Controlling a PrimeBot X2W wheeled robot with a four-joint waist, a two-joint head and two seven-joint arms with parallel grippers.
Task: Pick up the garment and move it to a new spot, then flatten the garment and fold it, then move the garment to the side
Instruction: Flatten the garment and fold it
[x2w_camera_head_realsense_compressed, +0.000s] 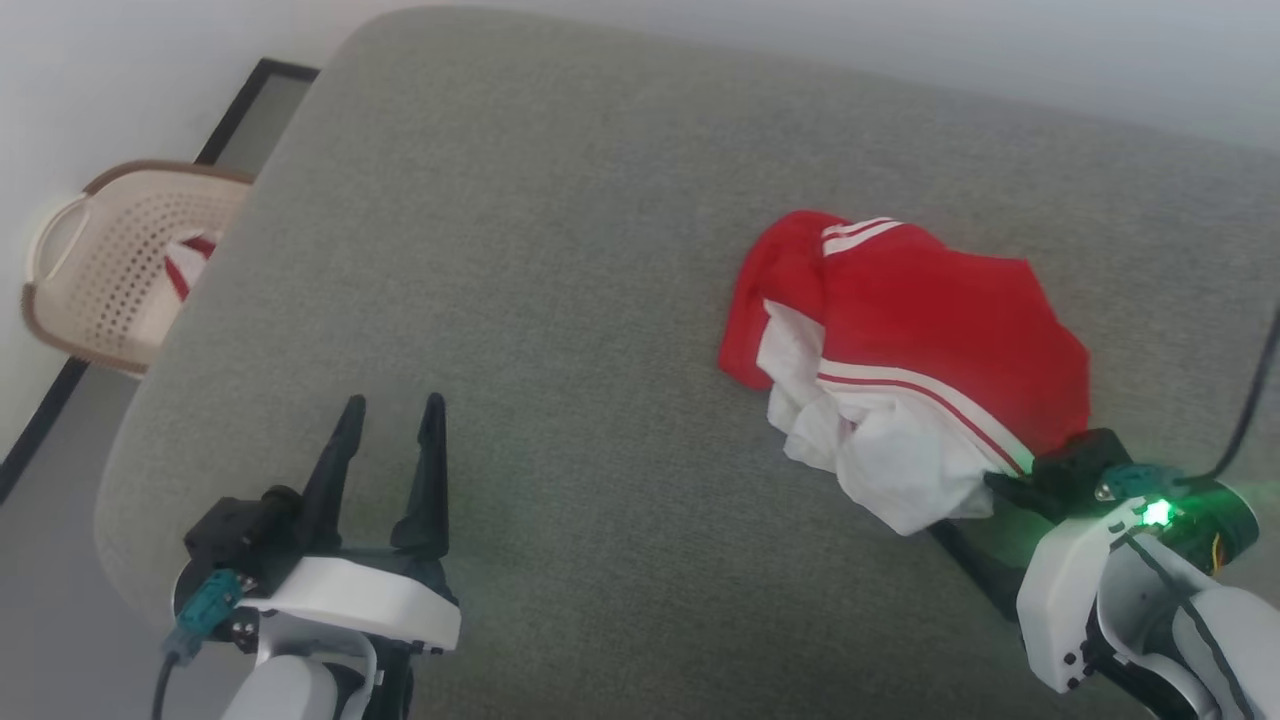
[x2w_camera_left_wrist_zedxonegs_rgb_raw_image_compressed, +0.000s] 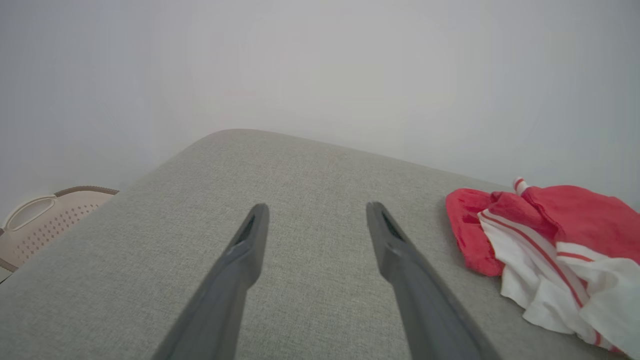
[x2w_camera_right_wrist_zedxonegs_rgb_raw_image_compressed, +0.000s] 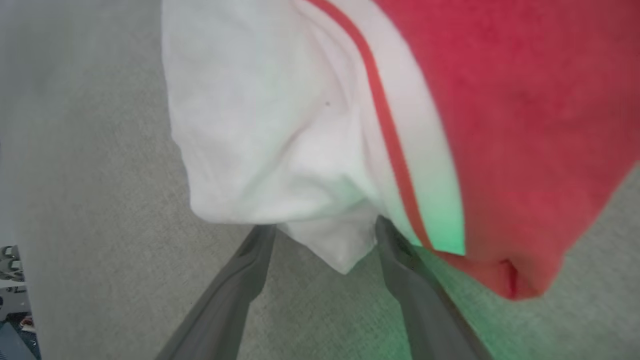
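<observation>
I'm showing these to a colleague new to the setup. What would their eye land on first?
The crumpled red and white garment on the right of the grey cushion, its white edge lying between the open fingers of the right gripper. Next, the left gripper, open over bare cushion at lower left, and the beige perforated basket beyond the cushion's left edge.

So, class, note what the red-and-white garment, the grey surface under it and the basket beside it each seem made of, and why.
Garment: soft matte cloth, perhaps cotton knit; it crumples in loose folds.
Grey surface: matte woven upholstery fabric; a fine flecked weave shows.
Basket: probably moulded plastic, smooth beige; regular rows of holes, brown rim.
</observation>
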